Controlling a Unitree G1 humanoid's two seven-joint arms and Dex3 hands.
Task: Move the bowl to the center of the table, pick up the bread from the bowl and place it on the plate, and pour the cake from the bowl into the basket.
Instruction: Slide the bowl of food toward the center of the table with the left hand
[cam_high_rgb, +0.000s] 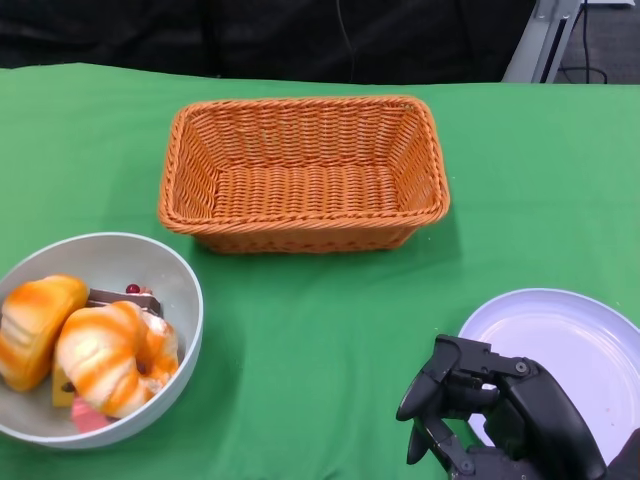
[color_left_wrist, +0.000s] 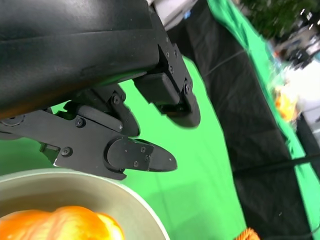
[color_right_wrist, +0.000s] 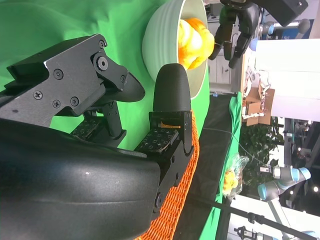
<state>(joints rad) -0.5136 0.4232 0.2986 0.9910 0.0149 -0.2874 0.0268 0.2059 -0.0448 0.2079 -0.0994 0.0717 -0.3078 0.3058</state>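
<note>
Both hands are empty. Low at the near right of the head view, the right hand (cam_high_rgb: 490, 415) hovers with its fingers loosely curled and apart, holding nothing, just beside the near-left edge of the white plate (cam_high_rgb: 570, 350). The left hand (color_left_wrist: 125, 125) shows in its own wrist view with fingers (color_left_wrist: 140, 156) spread and nothing between them, hanging just above the rim of the bowl (color_left_wrist: 75, 185); the right wrist view also catches it as a small dark hand beyond the bowl's far side.

On the green tablecloth (cam_high_rgb: 320, 330), the grey bowl sits at the near left, well apart from the plate. Inside it lie two orange-glazed pieces of bread (cam_high_rgb: 110, 355), side by side, the larger one toward the middle of the bowl. Tucked under and behind them is the cake (cam_high_rgb: 125, 298): a dark chocolate slab with a small red berry on top, plus a pink bit peeking out at the near edge.

Farther back, near the middle of the table, stands the orange wicker basket (cam_high_rgb: 200, 150), rectangular, with nothing inside.
</note>
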